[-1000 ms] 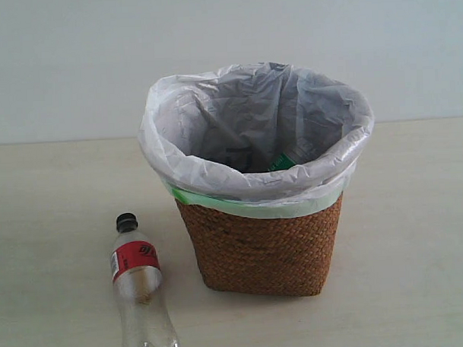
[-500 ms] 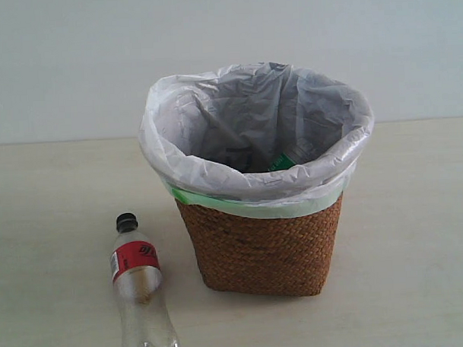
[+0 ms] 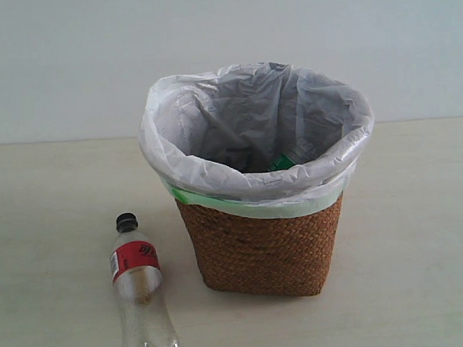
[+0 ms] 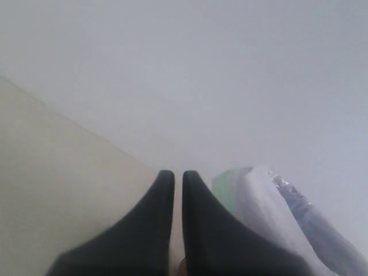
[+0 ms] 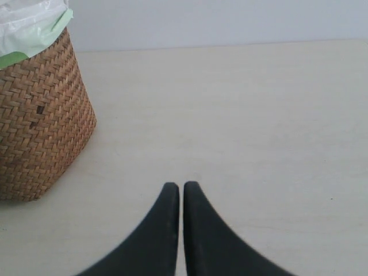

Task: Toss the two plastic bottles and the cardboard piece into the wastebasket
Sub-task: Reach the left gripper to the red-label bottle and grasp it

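The wicker wastebasket [image 3: 261,248] with its white, green-banded bag stands mid-table. Deep inside it a bit of green-and-white label [image 3: 281,162] shows, seemingly the green-cap bottle. The black-cap, red-label bottle [image 3: 139,285] lies on the table left of the basket, cap pointing away. The cardboard piece is not visible. Neither arm appears in the exterior view. My left gripper [image 4: 173,175] is shut and empty, with the bag's rim [image 4: 253,198] close beside it. My right gripper [image 5: 177,186] is shut and empty above bare table, the wastebasket [image 5: 40,121] off to one side.
A pale wall rises behind the beige table [image 3: 416,235]. Nothing else stands on the table in these views.
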You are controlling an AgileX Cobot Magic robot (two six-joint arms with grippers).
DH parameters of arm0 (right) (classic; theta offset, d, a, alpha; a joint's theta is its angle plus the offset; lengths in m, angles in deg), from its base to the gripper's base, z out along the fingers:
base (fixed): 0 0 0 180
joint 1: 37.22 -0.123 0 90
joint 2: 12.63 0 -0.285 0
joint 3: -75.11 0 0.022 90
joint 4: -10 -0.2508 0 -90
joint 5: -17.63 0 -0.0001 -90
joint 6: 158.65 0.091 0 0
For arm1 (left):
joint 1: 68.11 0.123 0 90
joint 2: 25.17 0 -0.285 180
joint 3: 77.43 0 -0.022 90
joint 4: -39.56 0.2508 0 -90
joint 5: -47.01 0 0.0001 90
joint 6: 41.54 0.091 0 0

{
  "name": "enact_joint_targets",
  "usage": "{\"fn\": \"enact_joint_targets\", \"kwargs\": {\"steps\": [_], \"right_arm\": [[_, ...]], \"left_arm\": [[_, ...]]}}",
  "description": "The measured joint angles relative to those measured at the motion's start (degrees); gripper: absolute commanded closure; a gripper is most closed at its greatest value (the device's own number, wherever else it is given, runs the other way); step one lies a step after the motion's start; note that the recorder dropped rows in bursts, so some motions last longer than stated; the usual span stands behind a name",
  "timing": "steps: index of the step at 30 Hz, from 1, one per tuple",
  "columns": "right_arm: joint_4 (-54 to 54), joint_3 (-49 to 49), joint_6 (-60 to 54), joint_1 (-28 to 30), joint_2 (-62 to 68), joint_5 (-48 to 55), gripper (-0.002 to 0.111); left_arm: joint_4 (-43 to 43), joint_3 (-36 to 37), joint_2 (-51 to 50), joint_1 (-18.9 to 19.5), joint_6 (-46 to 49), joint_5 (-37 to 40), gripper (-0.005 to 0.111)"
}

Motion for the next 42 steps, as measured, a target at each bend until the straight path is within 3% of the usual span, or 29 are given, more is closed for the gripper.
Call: {"fn": "enact_joint_targets", "kwargs": {"steps": [3,5,7,9,12,16,24,30,36,42], "right_arm": [[0.0,0.0,0.0,0.0,0.0,0.0,0.108],[0.0,0.0,0.0,0.0,0.0,0.0,0.108],[0.0,0.0,0.0,0.0,0.0,0.0,0.108],[0.0,0.0,0.0,0.0,0.0,0.0,0.108],[0.0,0.0,0.0,0.0,0.0,0.0,0.108],[0.0,0.0,0.0,0.0,0.0,0.0,0.108],[0.0,0.0,0.0,0.0,0.0,0.0,0.108],[0.0,0.0,0.0,0.0,0.0,0.0,0.108],[0.0,0.0,0.0,0.0,0.0,0.0,0.108],[0.0,0.0,0.0,0.0,0.0,0.0,0.108]], "left_arm": [[2.6,-9.5,-13.9,0.0,7.9,5.8,0.096],[5.8,-18.5,-27.2,0.0,9.0,14.0,0.079],[8.4,-27.4,-41.5,0.0,8.5,23.7,0.053],[8.9,-32.3,-51.4,0.0,7.6,29.3,0.039],[6.8,-35.8,-63.7,0.0,6.8,34.1,0.038],[1.7,-36.7,-74.3,-1.9,7.5,34.7,0.038],[0.2,-37.8,-87.9,-13.3,5.5,28.8,0.038],[2.1,-39.0,-91.0,-17.6,-0.8,28.5,0.038],[14.1,-39.0,-91.0,-18.3,-14.4,30.5,0.038],[14.9,-39.7,-91.0,-20.5,-16.0,29.7,0.038]]}}
